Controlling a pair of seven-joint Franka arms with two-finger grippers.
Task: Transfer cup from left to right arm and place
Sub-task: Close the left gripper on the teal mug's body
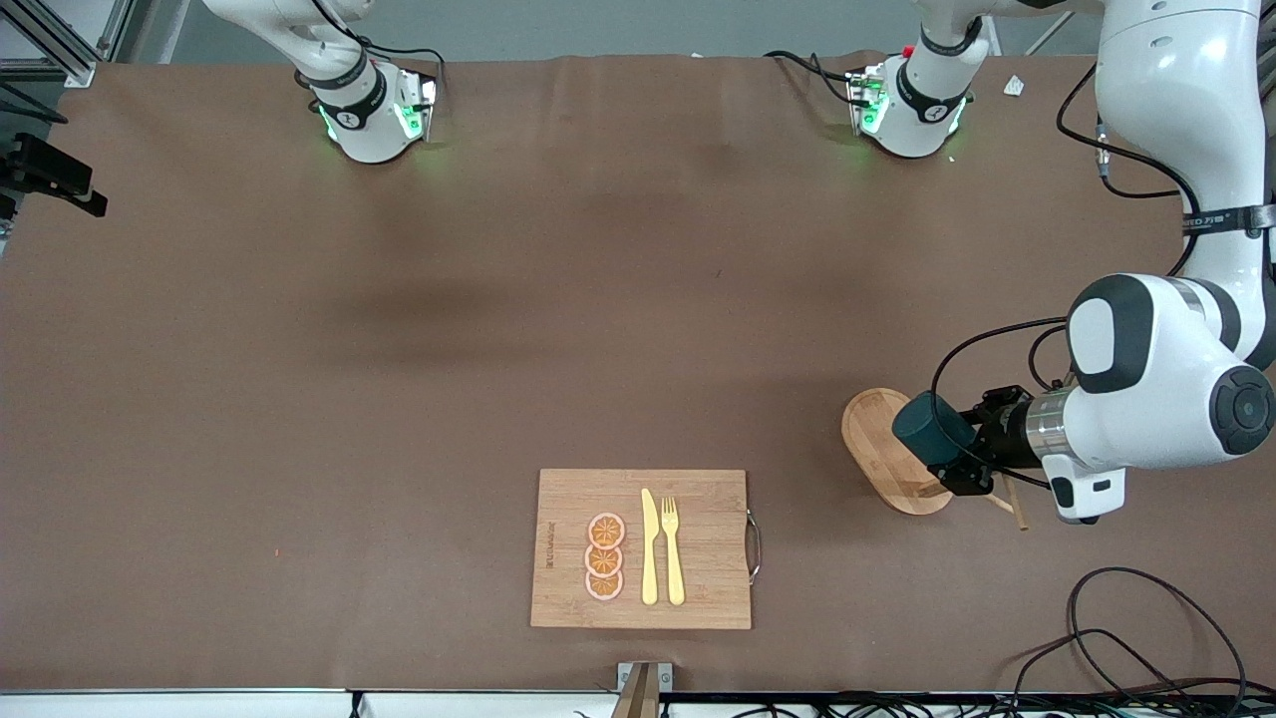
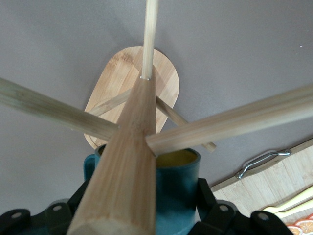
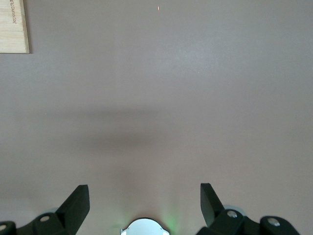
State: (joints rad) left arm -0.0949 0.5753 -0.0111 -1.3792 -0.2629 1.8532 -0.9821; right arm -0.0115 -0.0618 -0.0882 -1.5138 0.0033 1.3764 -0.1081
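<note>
The cup, dark teal with a mustard inside, is held tilted above the oval wooden base of a mug tree at the left arm's end of the table. My left gripper holds the cup around its body. In the left wrist view the cup sits between the black fingers, right beside the tree's thick post, under its spreading pegs. Whether the cup rests on a peg is hidden. My right gripper waits open and empty over bare table near its arm's base.
A bamboo cutting board with a metal handle lies near the front camera's edge. It bears three orange slices, a yellow knife and a fork. Loose cables lie at the left arm's end.
</note>
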